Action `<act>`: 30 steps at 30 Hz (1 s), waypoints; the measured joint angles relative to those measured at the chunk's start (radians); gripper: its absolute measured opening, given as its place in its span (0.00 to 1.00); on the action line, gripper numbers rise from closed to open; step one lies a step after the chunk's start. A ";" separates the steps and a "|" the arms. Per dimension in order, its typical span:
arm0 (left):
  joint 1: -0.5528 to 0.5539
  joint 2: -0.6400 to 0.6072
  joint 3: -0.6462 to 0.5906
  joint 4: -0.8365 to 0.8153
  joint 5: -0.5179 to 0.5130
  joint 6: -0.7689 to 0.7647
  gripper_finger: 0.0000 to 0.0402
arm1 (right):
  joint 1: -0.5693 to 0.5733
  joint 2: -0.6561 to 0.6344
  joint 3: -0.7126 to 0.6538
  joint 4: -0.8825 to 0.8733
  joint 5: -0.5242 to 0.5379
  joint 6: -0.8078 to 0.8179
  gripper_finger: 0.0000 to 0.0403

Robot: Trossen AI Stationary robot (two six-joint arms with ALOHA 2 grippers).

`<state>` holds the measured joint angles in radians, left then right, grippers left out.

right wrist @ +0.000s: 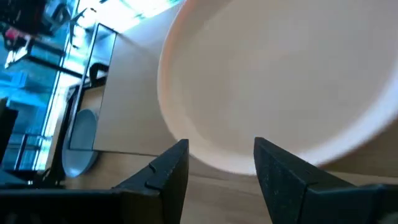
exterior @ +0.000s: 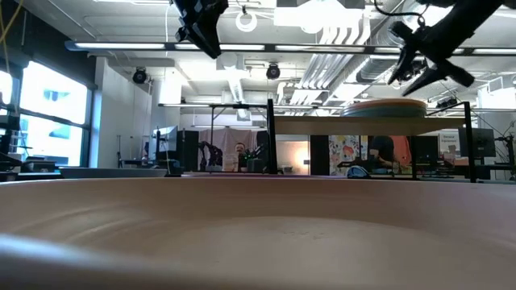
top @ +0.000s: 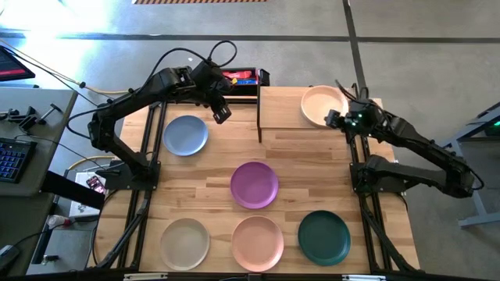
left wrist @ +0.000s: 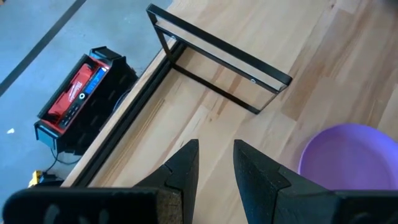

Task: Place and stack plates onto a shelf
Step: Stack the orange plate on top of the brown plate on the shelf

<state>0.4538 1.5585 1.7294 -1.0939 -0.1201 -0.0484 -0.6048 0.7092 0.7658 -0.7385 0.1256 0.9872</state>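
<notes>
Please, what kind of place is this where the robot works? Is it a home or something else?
Probably a robotics lab or workshop, not a home. The butcher-block wooden table stands on a bare grey concrete floor; the low view shows exposed ceiling ducts and strip lights, and a computer keyboard lies on a side desk.

Grey floor (top: 437,39), bright windows (exterior: 48,113), ceiling light strips (exterior: 322,48), exposed ducts.

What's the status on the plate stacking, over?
Both jaws open, empty. Right gripper beside peach plate on shelf; left gripper hovers near blue plate. Nothing blocking.
</notes>
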 joint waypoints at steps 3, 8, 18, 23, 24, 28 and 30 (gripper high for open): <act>0.000 0.000 0.000 0.000 -0.002 0.000 0.22 | 0.031 0.038 0.000 0.025 -0.008 0.012 0.40; 0.000 0.000 0.000 0.000 -0.002 0.000 0.22 | 0.074 0.080 0.000 0.099 -0.051 0.037 0.40; 0.000 0.000 0.000 0.000 -0.003 0.015 0.22 | 0.097 0.143 0.000 0.197 -0.078 0.024 0.40; 0.002 0.000 0.000 0.000 -0.003 0.015 0.22 | 0.097 0.201 0.000 0.206 -0.093 0.016 0.40; 0.002 0.000 0.000 0.000 -0.003 0.015 0.22 | 0.097 0.209 0.000 0.209 -0.097 0.014 0.40; 0.002 0.000 0.000 0.000 -0.003 0.007 0.22 | 0.097 0.229 0.000 0.205 -0.094 0.014 0.40; 0.002 0.000 0.000 0.000 -0.003 0.004 0.22 | 0.097 0.229 0.000 0.204 -0.071 0.014 0.40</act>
<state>0.4561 1.5585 1.7294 -1.0941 -0.1230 -0.0447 -0.5079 0.9382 0.7658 -0.5342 0.0546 1.0011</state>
